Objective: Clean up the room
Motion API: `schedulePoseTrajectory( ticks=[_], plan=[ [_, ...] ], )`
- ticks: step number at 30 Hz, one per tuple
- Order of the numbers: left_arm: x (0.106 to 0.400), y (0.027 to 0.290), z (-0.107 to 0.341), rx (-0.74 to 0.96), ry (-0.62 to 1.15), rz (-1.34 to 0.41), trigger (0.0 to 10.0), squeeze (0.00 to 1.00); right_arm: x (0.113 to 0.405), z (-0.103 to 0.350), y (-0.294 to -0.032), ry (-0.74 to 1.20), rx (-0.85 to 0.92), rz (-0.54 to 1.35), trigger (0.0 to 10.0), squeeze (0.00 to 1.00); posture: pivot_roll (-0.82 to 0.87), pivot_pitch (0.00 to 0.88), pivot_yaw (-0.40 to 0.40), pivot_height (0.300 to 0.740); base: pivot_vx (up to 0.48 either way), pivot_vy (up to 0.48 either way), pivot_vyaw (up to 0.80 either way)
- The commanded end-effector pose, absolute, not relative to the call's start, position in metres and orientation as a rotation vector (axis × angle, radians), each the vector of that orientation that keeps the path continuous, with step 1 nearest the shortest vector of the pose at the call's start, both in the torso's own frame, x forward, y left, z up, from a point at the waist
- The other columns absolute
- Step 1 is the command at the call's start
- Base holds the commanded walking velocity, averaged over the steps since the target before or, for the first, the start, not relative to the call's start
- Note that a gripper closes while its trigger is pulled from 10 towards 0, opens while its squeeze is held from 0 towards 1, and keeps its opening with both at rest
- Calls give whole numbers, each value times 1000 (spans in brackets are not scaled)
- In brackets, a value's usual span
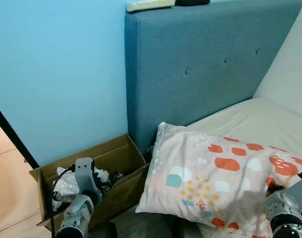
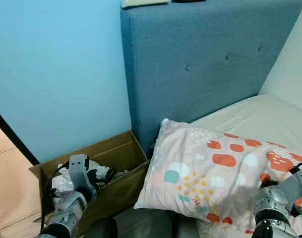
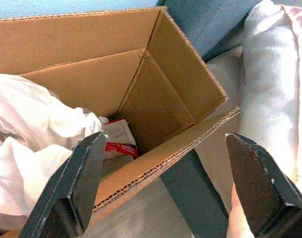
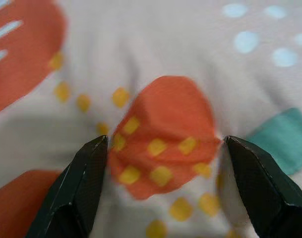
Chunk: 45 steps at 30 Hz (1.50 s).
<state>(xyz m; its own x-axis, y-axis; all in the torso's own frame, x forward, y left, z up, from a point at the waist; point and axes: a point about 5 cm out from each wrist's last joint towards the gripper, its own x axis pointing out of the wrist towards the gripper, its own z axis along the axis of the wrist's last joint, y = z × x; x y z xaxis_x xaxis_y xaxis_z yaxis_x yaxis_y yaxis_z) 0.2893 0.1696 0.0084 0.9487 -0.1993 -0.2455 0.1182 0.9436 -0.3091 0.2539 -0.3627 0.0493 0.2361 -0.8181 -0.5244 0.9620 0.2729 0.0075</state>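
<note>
A pillow [image 1: 210, 173] with orange, teal and yellow spots lies at the head of the bed. My right gripper [image 4: 165, 141] is pressed into it, open, with a bulge of the spotted cover between its fingers [image 4: 81, 188]. An open cardboard box [image 1: 118, 153] stands on the floor between the blue wall and the bed. It holds crumpled white material [image 3: 27, 139] and a red-and-white packet [image 3: 118, 144]. My left gripper [image 3: 165, 141] hangs open over the box's near edge, holding nothing; its wrist [image 1: 86, 178] is above the box.
A padded blue headboard [image 1: 200, 64] rises behind the pillow, with a white flat object [image 1: 150, 5] on its top. The cream mattress [image 1: 260, 121] runs off to the right. Beige floor [image 1: 7, 183] and a black strip [image 1: 12, 134] lie at the left.
</note>
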Motion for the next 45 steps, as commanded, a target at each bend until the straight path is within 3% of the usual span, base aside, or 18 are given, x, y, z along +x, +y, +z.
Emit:
schedulePoseTrajectory(
  ticks=[1,6,8,13,16,19,24,29,37,45],
  plan=[
    [283,168,2,-296,309,-170,10000,0,244,48,-369,513,310,-1313,10000,0,-77,111,-71,598,0,0,0],
    [283,165,1,-299,310,-176,10000,0,244,57,-376,482,273,-1304,10000,0,-85,113,-72,598,0,0,0],
    [282,163,1,-300,311,-183,10000,0,242,58,-369,470,231,-1193,10000,0,-98,114,-76,598,0,0,0],
    [282,163,0,-302,315,-187,10000,0,239,55,-334,412,266,-910,10000,0,-114,115,-76,598,0,0,0],
    [282,163,0,-302,316,-188,10000,0,239,55,-324,371,304,-842,10000,0,-114,115,-76,598,0,0,0],
    [282,161,0,-302,321,-196,10000,0,214,42,-299,351,383,-787,10000,0,-125,116,-71,598,0,0,0],
    [282,159,-1,-302,327,-206,10000,0,197,42,-289,261,510,-741,10000,0,-136,110,-68,598,0,0,0],
    [282,158,-1,-297,332,-216,10000,0,172,49,-297,176,630,-779,10000,0,-141,111,-65,598,0,0,0],
    [283,155,-1,-291,338,-232,10000,0,164,50,-295,18,913,-802,10000,0,-149,109,-57,598,0,0,0],
    [283,155,0,-286,335,-235,10000,0,162,39,-295,103,842,-873,10000,0,-147,107,-54,598,0,0,0]
  ],
)
